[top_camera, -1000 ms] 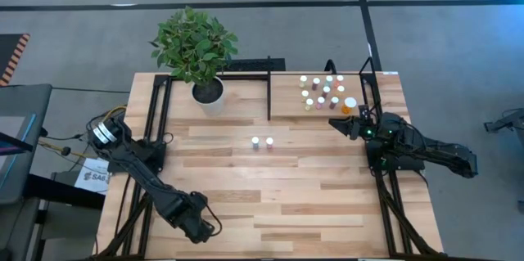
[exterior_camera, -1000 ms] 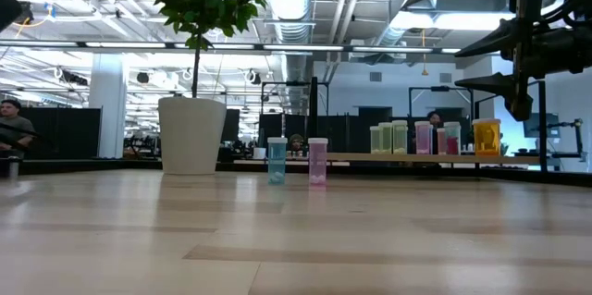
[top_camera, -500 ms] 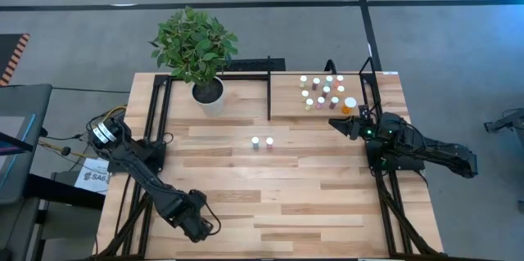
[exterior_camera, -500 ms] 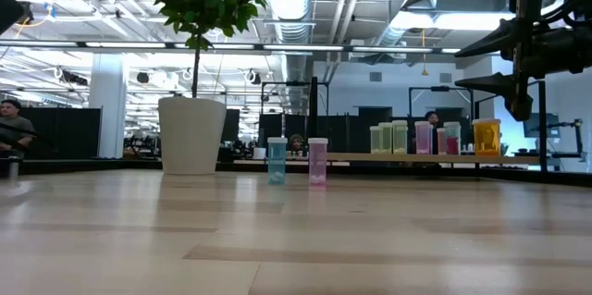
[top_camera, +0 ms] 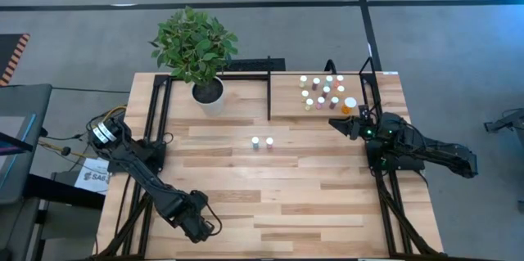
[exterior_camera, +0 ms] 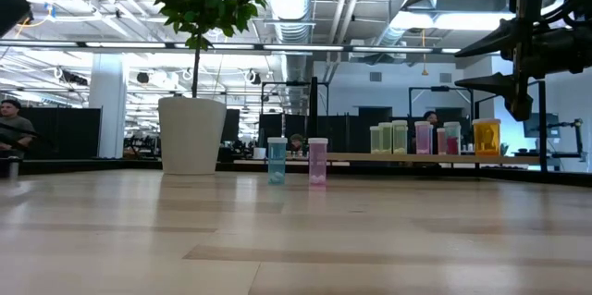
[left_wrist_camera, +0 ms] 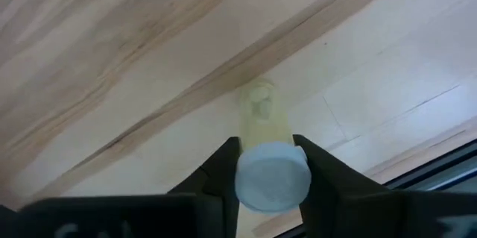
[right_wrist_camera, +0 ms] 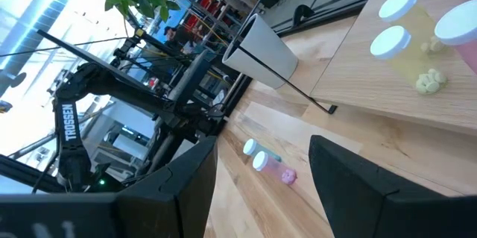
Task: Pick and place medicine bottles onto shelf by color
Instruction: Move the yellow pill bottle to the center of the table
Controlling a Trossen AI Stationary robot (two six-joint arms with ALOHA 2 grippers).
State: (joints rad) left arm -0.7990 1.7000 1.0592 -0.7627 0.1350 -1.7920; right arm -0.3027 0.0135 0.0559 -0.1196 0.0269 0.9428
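My left gripper (top_camera: 201, 227) is at the table's near left, shut on a small medicine bottle with a white cap (left_wrist_camera: 272, 176) and a pale yellow-green body (left_wrist_camera: 262, 119). My right gripper (top_camera: 337, 124) hovers open just in front of the shelf's (top_camera: 286, 101) near edge, above the table (exterior_camera: 476, 64), with nothing between its fingers (right_wrist_camera: 264, 193). Two bottles stand upright at the table's middle, a blue one (exterior_camera: 277, 161) and a pink one (exterior_camera: 317, 162). Several more bottles (top_camera: 325, 92) stand on the shelf, the larger orange one (top_camera: 350, 105) at its near right. My left gripper pinches the bottle at its cap end (left_wrist_camera: 298, 165), one finger (left_wrist_camera: 223, 167) on either side of the white cap. The fingers come from above, pointing down along the bottle. The body reaches past the fingertips toward the tabletop; whether its bottom (left_wrist_camera: 257, 95) rests there, I cannot tell.
A white pot (top_camera: 208, 93) with a leafy plant stands at the far left, beside the shelf's black frame bar (top_camera: 269, 93). Bare planks lie between the two middle bottles and the near edge. People show in the room behind the table (exterior_camera: 11, 124).
My left gripper has shut at the near left of the table and has stayed in place. My right gripper and the bottles in the middle and on the shelf have kept still.
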